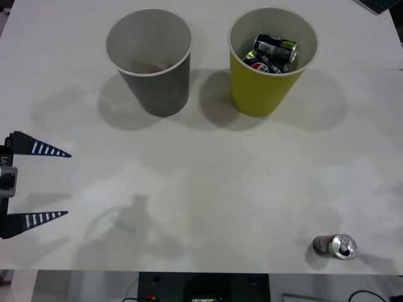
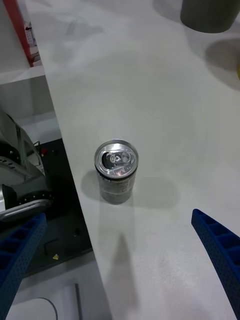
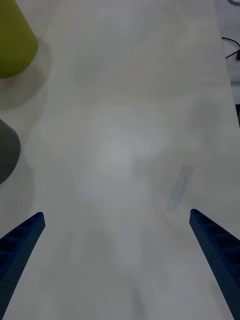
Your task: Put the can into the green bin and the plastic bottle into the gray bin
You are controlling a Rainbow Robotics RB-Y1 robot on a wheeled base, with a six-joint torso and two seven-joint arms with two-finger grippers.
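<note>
Right gripper (image 2: 120, 260) wide open, empty; small dark upright drink can (image 2: 116, 177) sits just ahead between our fingers, near the table edge

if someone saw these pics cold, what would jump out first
Probably the green bin at the back of the table, already holding two cans, with the gray bin standing to its left. Next, the can standing upright and alone near the table's front edge on the right, with the open right gripper apart from it. The open left gripper waits at the left edge.
</note>
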